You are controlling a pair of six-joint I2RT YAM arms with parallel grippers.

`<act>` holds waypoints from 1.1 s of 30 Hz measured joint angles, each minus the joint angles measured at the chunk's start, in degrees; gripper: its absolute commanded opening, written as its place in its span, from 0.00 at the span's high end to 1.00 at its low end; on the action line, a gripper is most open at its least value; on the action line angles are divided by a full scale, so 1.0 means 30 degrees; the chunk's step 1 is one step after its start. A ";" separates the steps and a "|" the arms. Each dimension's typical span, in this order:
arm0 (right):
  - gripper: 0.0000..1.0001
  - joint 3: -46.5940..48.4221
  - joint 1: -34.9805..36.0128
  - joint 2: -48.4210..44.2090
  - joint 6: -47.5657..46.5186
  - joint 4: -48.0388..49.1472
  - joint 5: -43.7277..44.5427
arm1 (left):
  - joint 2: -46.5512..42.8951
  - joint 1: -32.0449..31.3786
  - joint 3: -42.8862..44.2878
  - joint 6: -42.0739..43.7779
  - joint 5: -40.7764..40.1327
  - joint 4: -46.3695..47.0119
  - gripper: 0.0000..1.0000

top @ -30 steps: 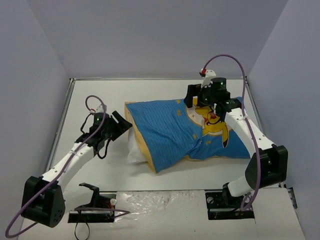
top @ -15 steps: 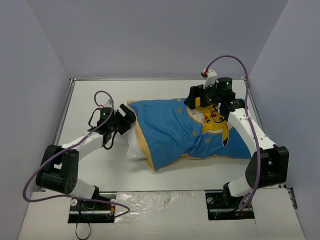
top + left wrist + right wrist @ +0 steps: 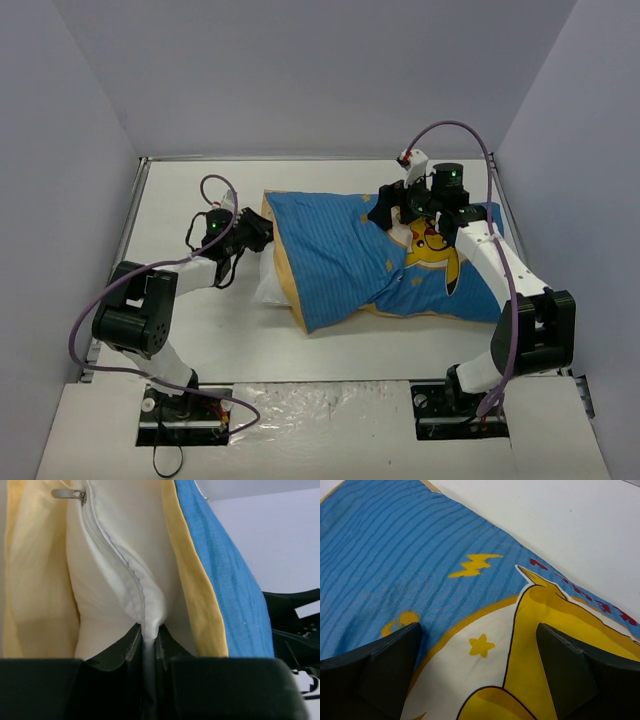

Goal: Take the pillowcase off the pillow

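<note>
We see the left gripper pinched tight on the white pillow seam, at the open left end of the pillowcase. The right gripper is spread wide, above the pillowcase's middle, near its back edge. The pillow is mostly inside the pillowcase.

We find the pillow inside the pillowcase, protruding at its left end, both lying on the table.

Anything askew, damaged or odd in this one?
Nothing damaged. The pillowcase lies rumpled and skewed, its yellow lining folded out at the left end, where the white pillow pokes out.
</note>
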 measured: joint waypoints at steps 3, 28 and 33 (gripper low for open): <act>0.08 -0.0087 -0.0102 -0.0160 -0.0240 0.0138 -0.0007 | 0.0262 0.0117 -0.0007 -0.0525 0.0750 0.1209 0.98; 0.04 0.1654 -0.1443 -0.5129 -0.0488 -0.0474 -0.5246 | -1.3646 -0.1603 0.1464 1.4236 0.4401 -0.8109 0.98; 0.05 0.2237 -0.1129 -0.4626 -0.2470 -0.0444 -0.8539 | -1.3551 -0.2703 0.1370 1.5708 0.4903 -0.9231 0.98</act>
